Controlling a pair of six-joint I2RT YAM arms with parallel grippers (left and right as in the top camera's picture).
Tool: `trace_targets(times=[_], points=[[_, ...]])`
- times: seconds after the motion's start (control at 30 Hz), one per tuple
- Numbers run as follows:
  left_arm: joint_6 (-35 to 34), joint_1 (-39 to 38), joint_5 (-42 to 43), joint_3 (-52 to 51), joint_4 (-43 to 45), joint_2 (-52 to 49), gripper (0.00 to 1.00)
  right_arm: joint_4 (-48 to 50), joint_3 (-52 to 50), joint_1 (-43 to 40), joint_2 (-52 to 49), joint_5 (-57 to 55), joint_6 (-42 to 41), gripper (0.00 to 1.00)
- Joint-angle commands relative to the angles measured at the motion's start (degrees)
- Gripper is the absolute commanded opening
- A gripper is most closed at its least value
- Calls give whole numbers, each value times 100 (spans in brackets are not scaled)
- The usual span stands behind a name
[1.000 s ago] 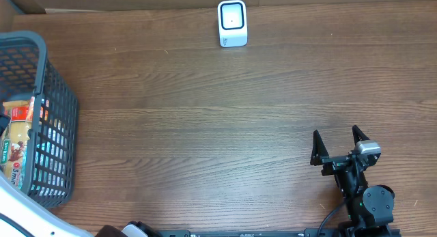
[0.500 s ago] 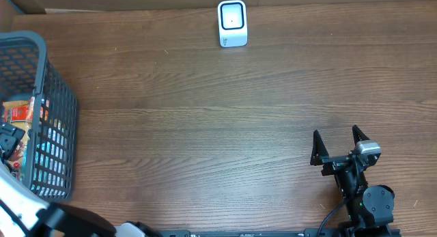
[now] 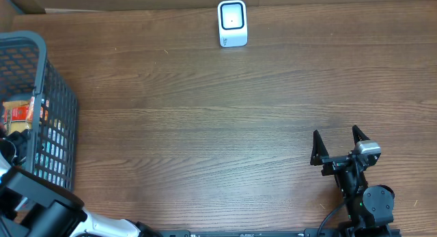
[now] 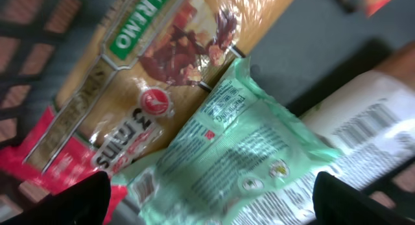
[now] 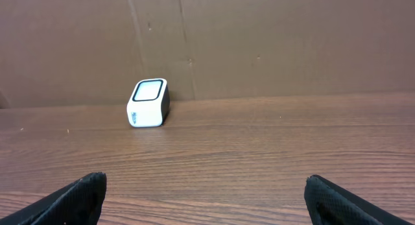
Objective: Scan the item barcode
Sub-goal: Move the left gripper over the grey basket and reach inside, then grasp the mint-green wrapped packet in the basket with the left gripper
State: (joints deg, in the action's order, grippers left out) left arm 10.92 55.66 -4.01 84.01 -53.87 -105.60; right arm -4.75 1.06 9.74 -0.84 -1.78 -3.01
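Observation:
My left gripper (image 4: 211, 199) hangs open inside the grey basket (image 3: 42, 56), its fingers standing on either side of a pale green packet (image 4: 240, 141) without closing on it. Under the packet lie a yellow-brown bag (image 4: 149, 63), a red packet (image 4: 45, 153) and a white pack with a printed barcode (image 4: 376, 115). From overhead the left gripper (image 3: 19, 141) hides most of these items. The white barcode scanner (image 3: 232, 22) stands at the table's far edge. My right gripper (image 3: 338, 147) rests open and empty near the front right, facing the scanner (image 5: 148, 102).
The basket's mesh wall (image 3: 61, 128) rises at the left side of the wooden table (image 3: 205, 128). A brown cardboard backdrop (image 5: 259, 37) runs behind the scanner. The left arm's white and black links (image 3: 41, 210) fill the front left corner.
The left arm has swung over the basket and lowered into it, covering the yellow bag that showed from overhead. The right arm has stayed still.

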Motion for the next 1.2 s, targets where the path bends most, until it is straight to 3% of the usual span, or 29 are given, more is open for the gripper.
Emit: trace_targets(times=[0.0, 0.27, 0.37, 0.4, 0.5, 0.7, 1.17], points=[[461, 33, -127, -33, 83, -216, 90, 13, -61, -11, 68, -55, -44, 100], [820, 22, -28, -35, 131, -684, 87, 13, -61, -11, 68, -55, -44, 100], [820, 22, 140, -37, 105, -824, 80, 13, -61, -11, 68, -55, -42, 100], [822, 20, 177, -37, 87, -855, 75, 13, -61, -11, 68, -55, -42, 100], [817, 20, 269, -37, 61, -929, 44, 13, -61, -11, 68, -55, -44, 100], [817, 20, 557, -39, 44, -942, 4, 13, -61, -11, 68, -55, -44, 100], [800, 17, 557, 164, -7, -898, 4, 13, -61, -11, 68, -55, -44, 100]])
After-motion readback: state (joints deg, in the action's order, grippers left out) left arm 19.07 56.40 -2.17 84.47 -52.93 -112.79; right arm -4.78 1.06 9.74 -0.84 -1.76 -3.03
